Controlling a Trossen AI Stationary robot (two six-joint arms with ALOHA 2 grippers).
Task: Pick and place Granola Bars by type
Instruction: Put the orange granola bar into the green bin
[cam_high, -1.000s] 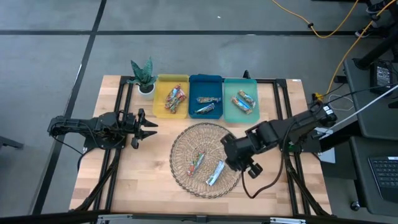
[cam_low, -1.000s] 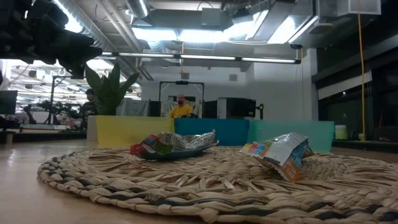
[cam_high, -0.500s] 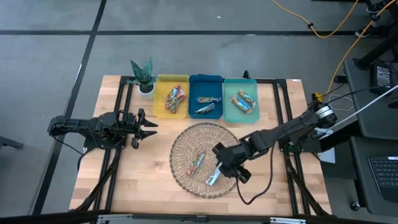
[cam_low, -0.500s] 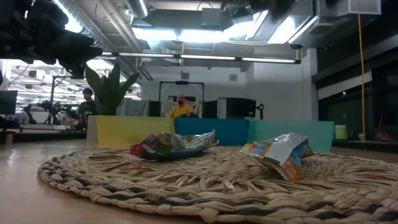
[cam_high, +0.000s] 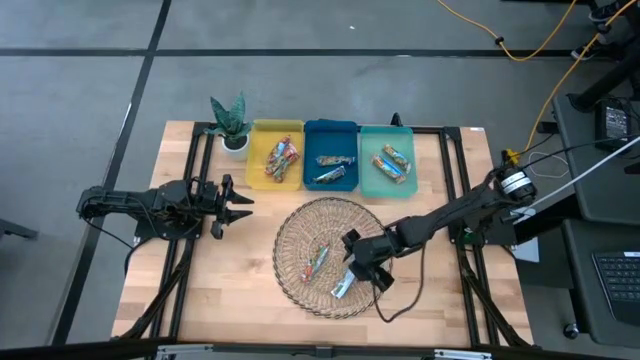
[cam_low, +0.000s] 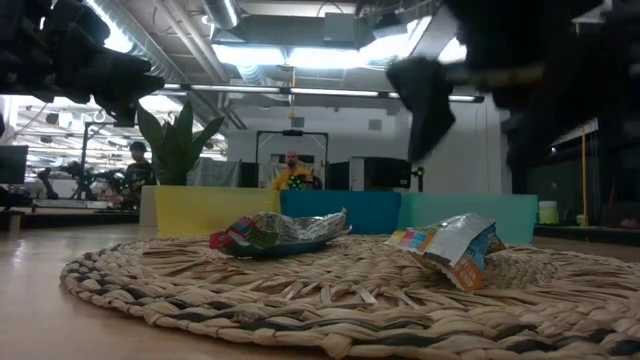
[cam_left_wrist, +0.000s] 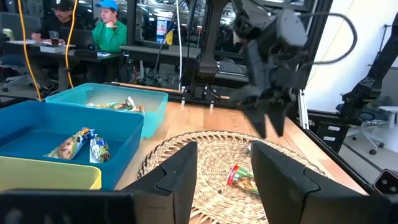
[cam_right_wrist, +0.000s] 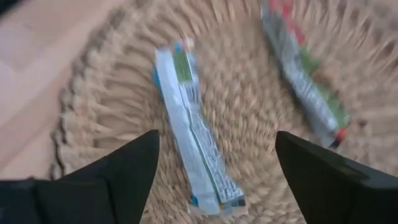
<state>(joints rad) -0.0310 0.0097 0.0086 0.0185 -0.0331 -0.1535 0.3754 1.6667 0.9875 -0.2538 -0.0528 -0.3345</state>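
Note:
Two granola bars lie flat in the round wicker basket (cam_high: 300, 225): a silver, blue-edged bar (cam_high: 344, 281) (cam_right_wrist: 193, 138) and a red-green bar (cam_high: 319, 260) (cam_right_wrist: 304, 83). My right gripper (cam_high: 353, 263) (cam_low: 480, 108) hangs open just above the silver bar, slanting down, one finger on either side of it and touching nothing. My left gripper (cam_high: 238, 205) (cam_left_wrist: 227, 180) waits open and level at the table's left, clear of everything. More bars lie in the three trays.
A yellow tray (cam_high: 257, 132), a blue tray (cam_high: 330, 125) and a teal tray (cam_high: 386, 130) stand side by side beyond the basket, each with bars inside. A small potted plant (cam_high: 231, 124) stands left of them. People sit in the room beyond the table.
My right gripper has come down toward the basket and a little toward the table's left, tipping more steeply downward. It now hangs over the silver bar. Neither bar in the basket has moved.

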